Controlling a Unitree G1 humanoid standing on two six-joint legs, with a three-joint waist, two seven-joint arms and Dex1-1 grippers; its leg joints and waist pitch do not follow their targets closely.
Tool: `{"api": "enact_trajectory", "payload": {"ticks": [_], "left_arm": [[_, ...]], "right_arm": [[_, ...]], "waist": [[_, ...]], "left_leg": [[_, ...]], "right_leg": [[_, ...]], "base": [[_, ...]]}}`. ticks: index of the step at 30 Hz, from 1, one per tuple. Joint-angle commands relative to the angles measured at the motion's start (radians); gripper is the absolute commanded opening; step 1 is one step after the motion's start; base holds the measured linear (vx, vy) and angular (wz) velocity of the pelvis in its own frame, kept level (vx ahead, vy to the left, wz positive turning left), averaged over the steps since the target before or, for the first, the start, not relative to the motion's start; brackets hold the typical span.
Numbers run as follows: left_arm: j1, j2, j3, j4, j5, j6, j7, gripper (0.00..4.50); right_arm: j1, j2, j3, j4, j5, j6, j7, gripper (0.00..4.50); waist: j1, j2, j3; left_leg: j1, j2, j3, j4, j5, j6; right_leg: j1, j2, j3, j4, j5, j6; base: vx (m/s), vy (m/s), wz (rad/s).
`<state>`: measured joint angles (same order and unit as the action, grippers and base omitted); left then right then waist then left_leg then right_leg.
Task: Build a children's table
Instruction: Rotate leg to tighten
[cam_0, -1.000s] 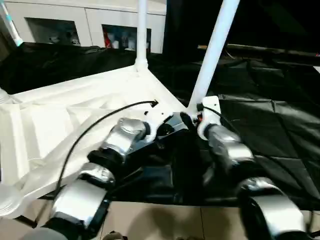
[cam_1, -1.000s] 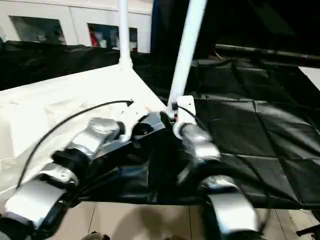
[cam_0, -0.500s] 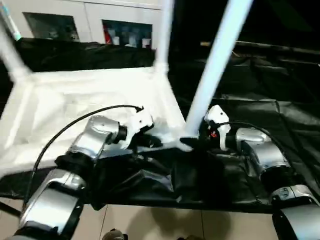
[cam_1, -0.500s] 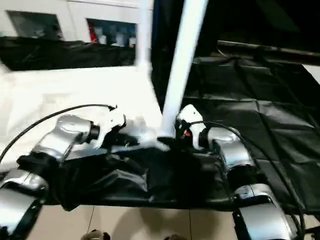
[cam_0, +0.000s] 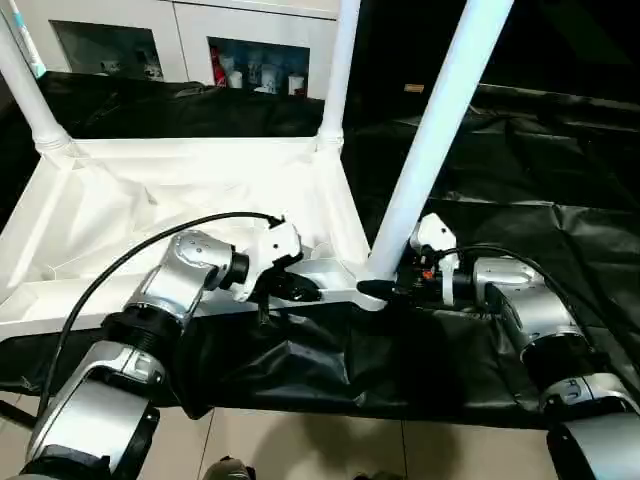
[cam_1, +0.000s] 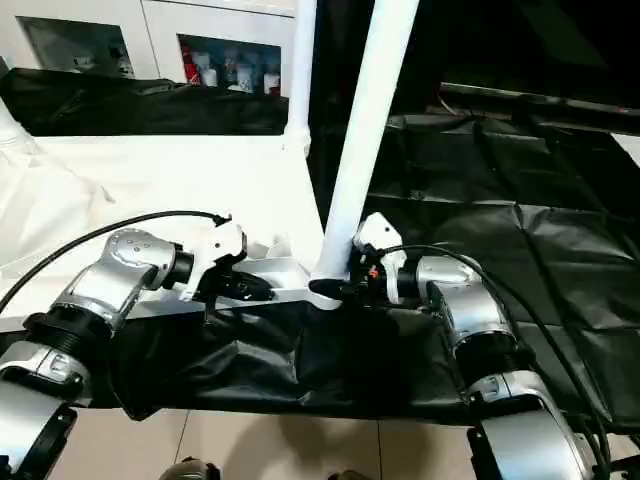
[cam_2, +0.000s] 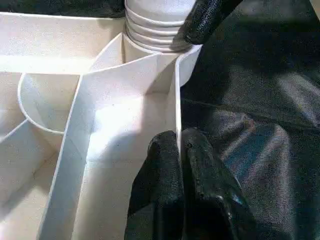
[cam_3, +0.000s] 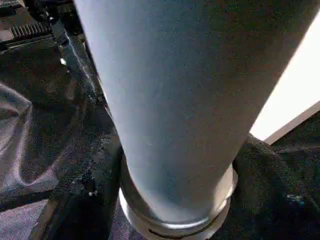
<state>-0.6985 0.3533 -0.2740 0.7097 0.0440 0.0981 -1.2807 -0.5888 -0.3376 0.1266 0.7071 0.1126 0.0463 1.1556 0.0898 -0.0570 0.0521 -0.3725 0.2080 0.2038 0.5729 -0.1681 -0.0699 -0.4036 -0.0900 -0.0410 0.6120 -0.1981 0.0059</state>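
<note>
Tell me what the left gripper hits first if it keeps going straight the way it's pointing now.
Probably the corner socket holding the near leg. The left gripper is pinched on the tabletop's rim wall, which runs straight into that socket. The right gripper's fingertip is there too; depth is unclear.

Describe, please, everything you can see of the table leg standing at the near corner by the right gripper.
The near-corner leg is a long, smooth white plastic tube, leaning slightly, its ribbed foot seated in the round corner socket of the upturned table top. The right gripper has black fingers on either side of its base. The left gripper pinches the top's rim nearby.
</note>
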Motion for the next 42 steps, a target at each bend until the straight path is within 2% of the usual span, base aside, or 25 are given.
{"api": "enact_trajectory", "payload": {"ticks": [1,5,6,8,10,11,12,14,15,16,17,18,21,23,24,25,27,29,32,33,35,37,39,40,42], "left_arm": [[0.024,-0.012,-0.019,0.008,0.003,0.005,0.009,0.0],[0.005,-0.046,0.002,0.049,0.019,0.005,0.121,0.0],[-0.011,-0.075,0.015,0.075,0.027,0.02,0.193,0.0],[-0.036,-0.115,0.029,0.109,0.032,0.048,0.28,0.0],[-0.044,-0.13,0.033,0.121,0.034,0.056,0.307,0.0],[-0.059,-0.157,0.036,0.142,0.04,0.064,0.357,0.0],[-0.088,-0.216,0.046,0.18,0.045,0.08,0.458,0.0],[-0.109,-0.262,0.052,0.205,0.049,0.096,0.528,0.0],[-0.11,-0.264,0.052,0.206,0.05,0.096,0.53,0.0],[-0.13,-0.31,0.051,0.227,0.061,0.11,0.6,0.0],[-0.13,-0.31,0.051,0.227,0.061,0.11,0.6,0.0],[-0.141,-0.334,0.048,0.241,0.07,0.114,0.636,0.0],[-0.15,-0.345,0.046,0.253,0.075,0.11,0.653,0.0],[-0.16,-0.349,0.044,0.265,0.08,0.092,0.656,0.0],[-0.161,-0.346,0.044,0.266,0.082,0.088,0.649,0.0],[-0.159,-0.34,0.04,0.266,0.086,0.077,0.639,0.0],[-0.148,-0.317,0.031,0.26,0.086,0.054,0.588,0.0],[-0.141,-0.302,0.025,0.255,0.084,0.036,0.558,0.0],[-0.12,-0.258,0.008,0.228,0.077,-0.007,0.463,0.0],[-0.12,-0.257,0.008,0.228,0.077,-0.007,0.462,0.0],[-0.108,-0.22,-0.001,0.211,0.073,-0.019,0.391,0.0],[-0.093,-0.182,-0.001,0.189,0.06,-0.024,0.311,0.0],[-0.077,-0.15,-0.004,0.163,0.045,-0.043,0.233,0.0],[-0.064,-0.124,-0.008,0.142,0.035,-0.052,0.178,0.0],[-0.055,-0.104,-0.011,0.129,0.03,-0.051,0.144,0.0]], "right_arm": [[0.016,-0.001,0.019,-0.026,0.008,0.021,0.019,2.72],[0.037,0.016,0.003,-0.024,0.0,0.05,-0.05,2.72],[0.037,0.045,-0.015,0.007,-0.021,0.063,-0.166,2.72],[0.031,0.089,-0.045,0.055,-0.041,0.093,-0.331,2.72],[0.028,0.105,-0.058,0.069,-0.042,0.109,-0.385,2.72],[0.024,0.136,-0.08,0.091,-0.039,0.13,-0.472,2.72],[0.005,0.202,-0.133,0.143,-0.018,0.172,-0.646,2.72],[-0.017,0.254,-0.172,0.185,0.007,0.192,-0.761,2.71],[-0.018,0.256,-0.174,0.187,0.008,0.193,-0.766,2.71],[-0.051,0.306,-0.188,0.233,0.009,0.177,-0.865,2.7],[-0.051,0.306,-0.188,0.233,0.009,0.177,-0.865,2.7],[-0.072,0.336,-0.194,0.258,-0.001,0.163,-0.92,2.7],[-0.085,0.349,-0.186,0.27,-0.017,0.151,-0.941,2.7],[-0.101,0.358,-0.185,0.282,-0.028,0.127,-0.944,2.7],[-0.104,0.358,-0.191,0.283,-0.027,0.125,-0.945,3.26],[-0.106,0.355,-0.19,0.283,-0.03,0.119,-0.938,3.4],[-0.109,0.33,-0.177,0.276,-0.041,0.089,-0.906,3.47],[-0.108,0.309,-0.162,0.269,-0.05,0.065,-0.866,3.6],[-0.093,0.252,-0.132,0.227,-0.051,0.037,-0.718,3.6],[-0.093,0.252,-0.131,0.227,-0.051,0.037,-0.716,3.6],[-0.071,0.199,-0.102,0.171,-0.043,0.021,-0.575,3.6],[-0.046,0.138,-0.061,0.112,-0.041,-0.004,-0.415,3.6],[-0.029,0.092,-0.041,0.073,-0.032,-0.02,-0.287,3.6],[-0.024,0.061,-0.03,0.057,-0.019,-0.027,-0.207,3.6],[-0.023,0.039,-0.022,0.048,-0.012,-0.027,-0.156,3.6]], "waist": [[0.003,-0.005,-0.067],[0.002,-0.005,-0.065],[0.0,-0.001,-0.062],[-0.006,0.004,-0.057],[-0.009,0.002,-0.055],[-0.01,0.007,-0.055],[-0.013,0.008,-0.056],[-0.018,0.008,-0.054],[-0.018,0.008,-0.056],[-0.02,0.017,-0.057],[-0.022,0.015,-0.056],[-0.021,0.016,-0.056],[-0.02,0.015,-0.057],[-0.018,0.011,-0.057],[-0.019,0.008,-0.057],[-0.018,0.01,-0.058],[-0.018,0.01,-0.057],[-0.02,0.001,-0.058],[-0.019,-0.001,-0.059],[-0.018,-0.005,-0.059],[-0.015,-0.004,-0.063],[-0.011,-0.009,-0.065],[-0.009,-0.011,-0.066],[-0.009,-0.009,-0.068],[-0.006,-0.006,-0.07]], "left_leg": [[0.017,0.027,-0.005,-0.051,-0.127,0.078],[0.017,0.026,-0.005,-0.052,-0.143,0.075],[0.019,0.027,-0.006,-0.055,-0.171,0.061],[0.027,0.024,-0.011,-0.062,-0.248,0.012],[0.03,0.023,-0.015,-0.066,-0.301,-0.011],[0.03,0.023,-0.016,-0.067,-0.308,-0.017],[0.031,0.025,-0.017,-0.069,-0.316,-0.03],[0.033,0.022,-0.02,-0.071,-0.345,-0.044],[0.034,0.023,-0.023,-0.073,-0.355,-0.046],[0.033,0.023,-0.023,-0.074,-0.363,-0.048],[0.033,0.022,-0.023,-0.074,-0.369,-0.05],[0.038,0.02,-0.021,-0.072,-0.393,-0.048],[0.034,0.018,-0.023,-0.073,-0.4,-0.038],[0.03,0.019,-0.024,-0.074,-0.391,-0.031],[0.029,0.019,-0.024,-0.075,-0.389,-0.029],[0.029,0.019,-0.024,-0.075,-0.387,-0.029],[0.027,0.02,-0.024,-0.076,-0.386,-0.027],[0.022,0.02,-0.024,-0.076,-0.371,-0.02],[0.017,0.021,-0.024,-0.074,-0.351,-0.001],[0.015,0.021,-0.022,-0.073,-0.342,0.005],[0.011,0.025,-0.019,-0.068,-0.275,0.029],[0.009,0.022,-0.017,-0.063,-0.231,0.048],[0.007,0.024,-0.014,-0.059,-0.2,0.07],[0.004,0.023,-0.014,-0.056,-0.153,0.092],[0.009,0.025,-0.012,-0.053,-0.124,0.106]], "right_leg": [[0.048,-0.045,0.03,-0.049,-0.015,-0.273],[0.047,-0.045,0.031,-0.054,-0.032,-0.271],[0.043,-0.047,0.032,-0.06,-0.079,-0.264],[0.038,-0.05,0.033,-0.075,-0.208,-0.237],[0.035,-0.053,0.033,-0.085,-0.315,-0.205],[0.033,-0.053,0.033,-0.088,-0.337,-0.194],[0.03,-0.053,0.035,-0.091,-0.356,-0.18],[0.025,-0.051,0.032,-0.095,-0.391,-0.167],[0.026,-0.052,0.03,-0.098,-0.403,-0.157],[0.024,-0.051,0.031,-0.101,-0.378,-0.157],[0.023,-0.049,0.031,-0.099,-0.375,-0.156],[0.019,-0.047,0.03,-0.104,-0.384,-0.151],[0.021,-0.048,0.029,-0.106,-0.392,-0.14],[0.022,-0.048,0.029,-0.106,-0.377,-0.134],[0.022,-0.048,0.029,-0.106,-0.376,-0.133],[0.023,-0.049,0.029,-0.104,-0.373,-0.134],[0.022,-0.049,0.029,-0.105,-0.373,-0.133],[0.025,-0.051,0.029,-0.103,-0.368,-0.135],[0.031,-0.054,0.029,-0.102,-0.36,-0.136],[0.031,-0.054,0.029,-0.102,-0.353,-0.138],[0.037,-0.054,0.03,-0.088,-0.244,-0.17],[0.044,-0.052,0.027,-0.079,-0.178,-0.194],[0.045,-0.054,0.028,-0.073,-0.124,-0.213],[0.048,-0.051,0.027,-0.063,-0.05,-0.24],[0.048,-0.05,0.026,-0.054,0.004,-0.266]], "base": [[0.0,0.0,0.0],[0.0,0.0,0.0],[0.0,0.0,0.0],[0.0,0.0,0.0],[0.0,0.0,0.0],[0.0,0.0,0.0],[0.0,0.0,0.0],[0.0,0.0,0.0],[0.0,0.0,0.0],[0.0,0.0,0.0],[0.0,0.0,0.0],[0.0,0.0,0.0],[0.0,0.0,0.0],[0.0,0.0,0.0],[0.0,0.0,0.0],[0.0,0.0,0.0],[0.0,0.0,0.0],[0.0,0.0,0.0],[0.0,0.0,0.0],[0.0,0.0,0.0],[0.0,0.0,0.0],[0.0,0.0,0.0],[0.0,0.0,0.0],[0.0,0.0,0.0],[0.0,0.0,0.0]]}}
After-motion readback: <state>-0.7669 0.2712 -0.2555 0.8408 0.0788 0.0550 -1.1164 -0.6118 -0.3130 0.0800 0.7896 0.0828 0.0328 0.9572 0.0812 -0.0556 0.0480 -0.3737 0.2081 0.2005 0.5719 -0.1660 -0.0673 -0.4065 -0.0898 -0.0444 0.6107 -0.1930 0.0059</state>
